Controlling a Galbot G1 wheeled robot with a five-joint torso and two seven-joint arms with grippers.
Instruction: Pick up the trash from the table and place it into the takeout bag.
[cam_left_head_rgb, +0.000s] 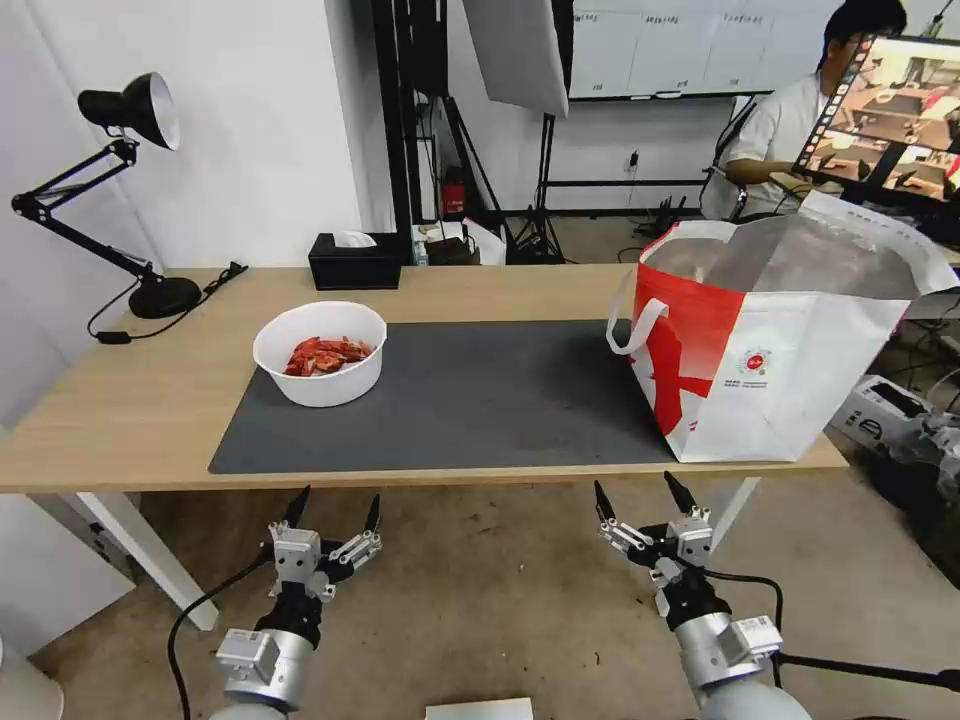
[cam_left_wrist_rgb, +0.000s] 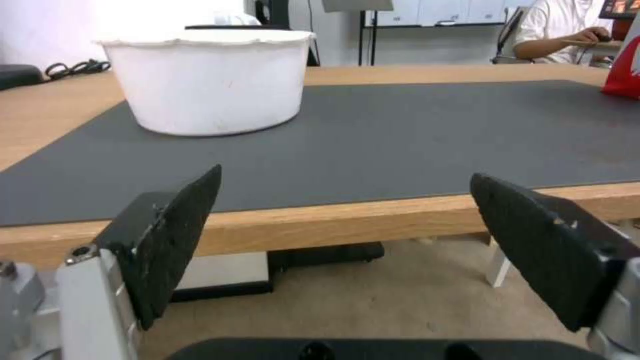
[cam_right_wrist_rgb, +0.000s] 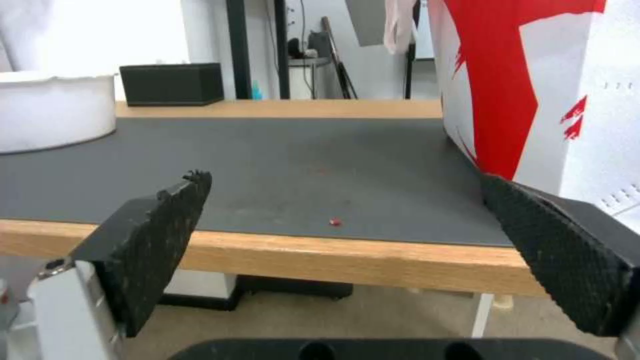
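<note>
Bowl (cam_left_head_rgb: 320, 353) on mat (cam_left_head_rgb: 470, 400), bag (cam_left_head_rgb: 770, 340) beside.

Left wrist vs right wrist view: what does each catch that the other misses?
Left wrist alone: the open left claw, a black cable on the table behind the white bowl, and a seated person's arm far back.
Right wrist alone: the open right claw, the black tissue box, a small red crumb near the mat's front edge, and the takeout bag's side close up.
Both: bowl, dark grey mat, wooden table edge, red bag corner.
</note>
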